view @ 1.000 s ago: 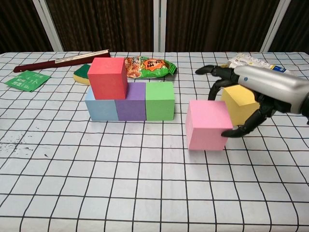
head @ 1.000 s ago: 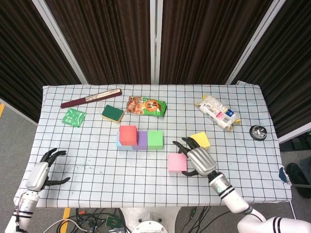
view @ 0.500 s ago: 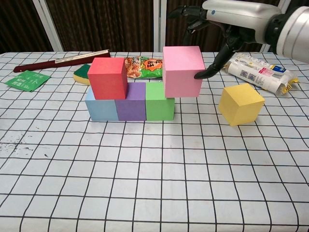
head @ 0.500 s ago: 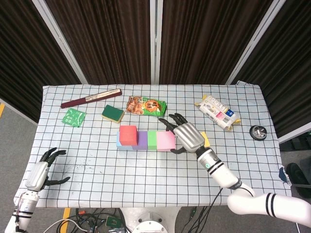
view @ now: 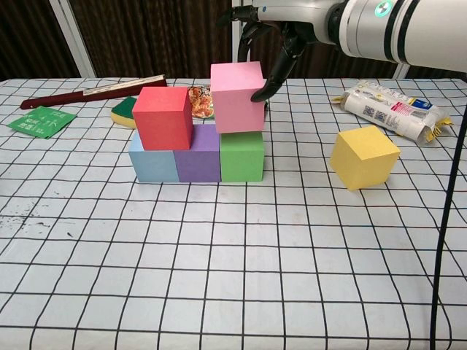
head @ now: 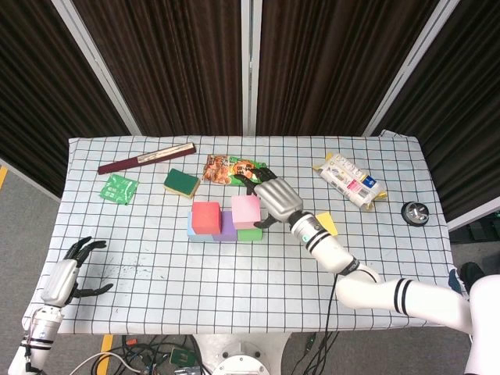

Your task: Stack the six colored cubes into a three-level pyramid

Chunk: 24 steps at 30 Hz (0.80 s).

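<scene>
Pink cube (view: 236,97) has moved left since half a second ago, from over the right edge of the green cube (view: 241,155) to sitting above the green cube, right hand (head: 275,201) clamped on it, fingers (view: 271,82) against its right side; can't tell if it's fully resting or a hair above. A second ago it was on the table next to the yellow cube (view: 364,156). Bottom row unchanged: blue cube (view: 152,165), purple, green, touching side by side, red cube (view: 162,117) on top at left over blue/purple, small gap between red and pink. Yellow cube in same spot, well apart to the right on the table (head: 391,258). Left hand (head: 66,275) unmoved at the near left table edge, fingers loosely curled and apart, holding nothing. Table has white cloth with black grid; at the back a dark red stick (head: 146,158), green packet (head: 119,189), green-yellow sponge (head: 181,183), snack bag (head: 223,169) partly behind the hand, white wrapped pack (head: 349,180) at right, small black round thing (head: 414,212) at far right edge. Dark curtains (head: 180,62) with grey posts behind, grey floor at sides
</scene>
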{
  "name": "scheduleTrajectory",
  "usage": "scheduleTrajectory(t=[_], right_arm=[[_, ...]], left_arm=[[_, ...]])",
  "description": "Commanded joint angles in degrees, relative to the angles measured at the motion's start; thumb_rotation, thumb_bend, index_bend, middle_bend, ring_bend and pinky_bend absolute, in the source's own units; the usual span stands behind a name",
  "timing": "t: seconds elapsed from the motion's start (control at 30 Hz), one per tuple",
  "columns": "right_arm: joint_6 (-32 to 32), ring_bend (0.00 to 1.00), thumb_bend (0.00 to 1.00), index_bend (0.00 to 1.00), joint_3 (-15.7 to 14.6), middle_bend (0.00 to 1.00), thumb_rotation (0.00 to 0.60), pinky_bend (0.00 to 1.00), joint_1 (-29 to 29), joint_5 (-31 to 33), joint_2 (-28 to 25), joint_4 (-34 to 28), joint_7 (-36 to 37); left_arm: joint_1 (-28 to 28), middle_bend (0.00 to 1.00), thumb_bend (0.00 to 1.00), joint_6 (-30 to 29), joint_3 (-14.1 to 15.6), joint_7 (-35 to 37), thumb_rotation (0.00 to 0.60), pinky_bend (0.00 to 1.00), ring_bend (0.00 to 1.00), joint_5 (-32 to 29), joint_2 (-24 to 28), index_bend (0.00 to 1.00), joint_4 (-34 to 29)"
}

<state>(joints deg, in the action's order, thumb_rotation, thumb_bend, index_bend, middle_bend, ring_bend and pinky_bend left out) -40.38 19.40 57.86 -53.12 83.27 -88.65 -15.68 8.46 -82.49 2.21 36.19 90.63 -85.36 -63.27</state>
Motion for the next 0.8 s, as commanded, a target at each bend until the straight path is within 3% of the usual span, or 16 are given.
scheduleTrajectory(t=[0.03,0.8], right_arm=[[1.21,0.01,0.12,0.0,-0.17,0.43,0.6,0.0,1.84,2.16,0.6,0.86,-0.66],[-2.11,0.02,0.13,0.0,-3.94,0.43,0.6,0.0,6.28,7.84,3.79,2.4,-2.77]], left_arm=[[-0.01,0.22,0.0,-0.04,0.03,-0.01,0.6,0.09,0.06,0.05,0.0,0.19,0.0],[0.05,0.22,0.0,0.07,-0.01,0.69,0.6,0.09,0.06,-0.08,-0.1,0.19,0.56]])
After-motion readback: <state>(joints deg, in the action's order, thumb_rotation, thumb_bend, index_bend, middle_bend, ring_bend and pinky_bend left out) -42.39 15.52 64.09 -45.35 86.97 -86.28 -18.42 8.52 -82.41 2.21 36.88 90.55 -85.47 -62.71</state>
